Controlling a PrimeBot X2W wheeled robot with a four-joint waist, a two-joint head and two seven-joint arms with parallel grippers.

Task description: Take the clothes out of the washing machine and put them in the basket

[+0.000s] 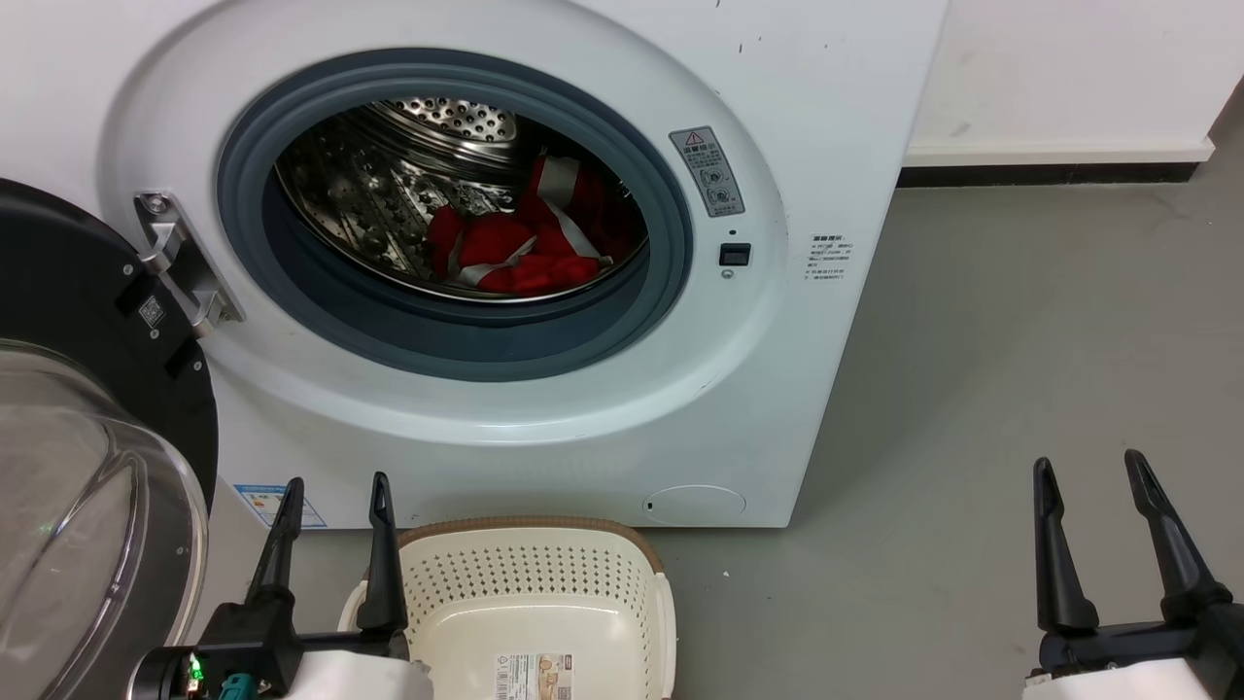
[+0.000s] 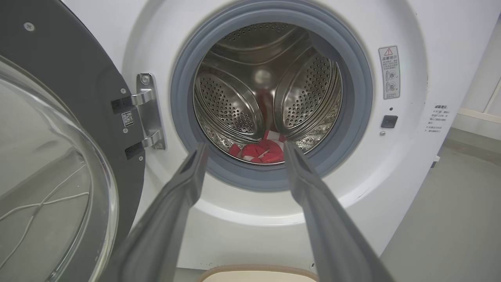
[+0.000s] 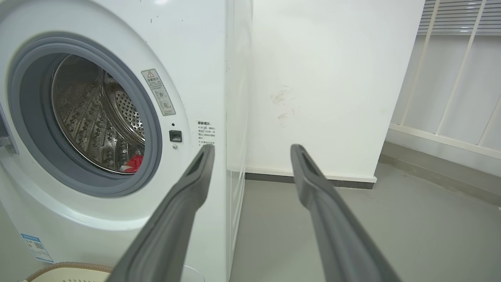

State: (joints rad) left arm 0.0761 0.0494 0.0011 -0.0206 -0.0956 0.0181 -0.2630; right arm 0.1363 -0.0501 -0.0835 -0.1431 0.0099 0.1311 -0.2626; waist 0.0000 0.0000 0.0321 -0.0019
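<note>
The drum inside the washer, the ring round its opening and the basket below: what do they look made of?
The drum: looks like polished steel, shiny and mirror-like, punched with small holes. The ring: matte grey, probably rubber, dull with no glare. The basket: cream plastic, smooth with moulded holes; its brown rim looks woven, though it may be plastic too.

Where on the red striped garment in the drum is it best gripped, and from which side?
Pinch the raised, bunched fold on the upper right of the clothes, which lie heaped on the drum floor. Come straight in from the front through the open porthole of the washing machine, probably with the left end effector, whose open fingers frame the heap in its wrist view.
</note>
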